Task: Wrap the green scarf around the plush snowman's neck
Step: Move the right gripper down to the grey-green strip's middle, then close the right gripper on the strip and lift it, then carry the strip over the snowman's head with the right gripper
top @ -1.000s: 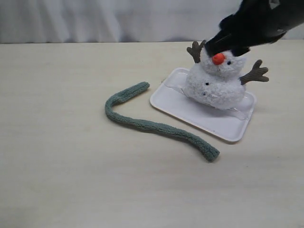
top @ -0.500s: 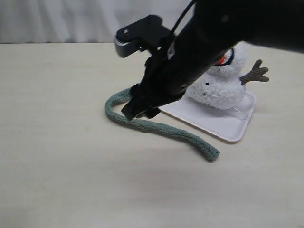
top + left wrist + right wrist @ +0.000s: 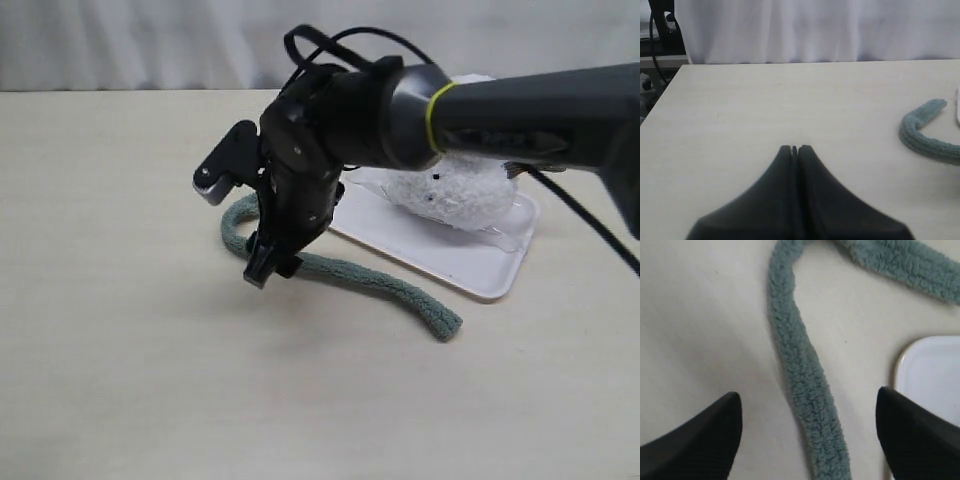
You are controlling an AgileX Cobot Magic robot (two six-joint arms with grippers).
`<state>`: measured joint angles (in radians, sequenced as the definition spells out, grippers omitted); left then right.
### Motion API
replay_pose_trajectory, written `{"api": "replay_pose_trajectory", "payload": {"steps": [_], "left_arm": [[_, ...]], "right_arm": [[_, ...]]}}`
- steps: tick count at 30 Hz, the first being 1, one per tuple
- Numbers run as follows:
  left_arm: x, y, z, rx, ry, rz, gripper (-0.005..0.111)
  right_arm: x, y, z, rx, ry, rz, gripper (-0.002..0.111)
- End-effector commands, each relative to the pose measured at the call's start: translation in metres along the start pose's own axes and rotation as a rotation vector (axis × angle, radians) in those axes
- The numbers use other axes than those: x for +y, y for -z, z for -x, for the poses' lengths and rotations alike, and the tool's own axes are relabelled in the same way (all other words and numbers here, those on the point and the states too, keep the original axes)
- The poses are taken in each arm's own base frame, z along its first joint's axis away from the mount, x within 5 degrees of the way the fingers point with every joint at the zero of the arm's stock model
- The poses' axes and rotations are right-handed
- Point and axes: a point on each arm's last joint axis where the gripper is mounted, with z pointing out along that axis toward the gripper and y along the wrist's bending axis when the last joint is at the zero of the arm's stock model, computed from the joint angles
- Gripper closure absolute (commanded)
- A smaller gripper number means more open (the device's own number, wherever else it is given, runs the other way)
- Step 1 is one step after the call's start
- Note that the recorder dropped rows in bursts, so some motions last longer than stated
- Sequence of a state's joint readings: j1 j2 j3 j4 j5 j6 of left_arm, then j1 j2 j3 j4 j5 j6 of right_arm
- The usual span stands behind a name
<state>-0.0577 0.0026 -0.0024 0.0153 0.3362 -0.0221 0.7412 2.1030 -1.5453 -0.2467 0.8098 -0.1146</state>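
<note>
Bright, soft, even light across the desk (image 3: 120, 380); faint, diffuse shadow beneath the right gripper (image 3: 268, 272) toward the desk's middle. Dark and softly blurred at close range: left gripper (image 3: 794, 148).

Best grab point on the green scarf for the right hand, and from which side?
Take the green scarf on its straight run just past the bend, coming straight down from above. It lies flat on the table as a thin rope, so only a pinch across its width should work. The open right hand straddles that run.
</note>
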Motion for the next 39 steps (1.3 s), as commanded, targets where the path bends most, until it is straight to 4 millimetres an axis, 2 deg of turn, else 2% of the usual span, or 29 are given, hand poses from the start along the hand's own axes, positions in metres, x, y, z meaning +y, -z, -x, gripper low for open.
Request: {"api": "replay_pose_trajectory", "payload": {"steps": [1, 8, 10, 13, 18, 22, 25, 29, 34, 39], "left_arm": [[0.0, 0.0, 0.0, -0.011, 0.008, 0.004, 0.107], [0.0, 0.0, 0.001, -0.013, 0.008, 0.004, 0.107], [0.0, 0.0, 0.001, -0.013, 0.008, 0.004, 0.107], [0.0, 0.0, 0.001, -0.013, 0.008, 0.004, 0.107], [0.0, 0.0, 0.001, -0.013, 0.008, 0.004, 0.107], [0.0, 0.0, 0.001, -0.013, 0.008, 0.004, 0.107], [0.0, 0.0, 0.001, -0.013, 0.008, 0.004, 0.107], [0.0, 0.0, 0.001, -0.013, 0.008, 0.004, 0.107], [0.0, 0.0, 0.001, -0.013, 0.008, 0.004, 0.107], [0.0, 0.0, 0.001, -0.013, 0.008, 0.004, 0.107]], "right_arm": [[0.001, -0.022, -0.003, 0.057, 0.072, -0.025, 0.04], [0.004, -0.047, -0.006, 0.084, 0.118, -0.046, 0.041], [0.004, -0.05, -0.007, 0.089, 0.124, -0.052, 0.045], [0.005, -0.054, -0.008, 0.1, 0.152, -0.048, 0.063], [0.005, -0.053, -0.009, 0.108, 0.184, -0.046, 0.104], [0.004, -0.045, -0.008, 0.113, 0.194, -0.056, 0.104], [-0.001, -0.027, -0.007, 0.112, 0.183, -0.068, 0.104], [-0.009, 0.011, -0.005, 0.075, 0.16, -0.094, 0.104], [-0.022, 0.073, -0.006, -0.012, 0.121, -0.142, 0.104], [-0.033, 0.137, -0.015, -0.119, 0.06, -0.2, 0.104]]}}
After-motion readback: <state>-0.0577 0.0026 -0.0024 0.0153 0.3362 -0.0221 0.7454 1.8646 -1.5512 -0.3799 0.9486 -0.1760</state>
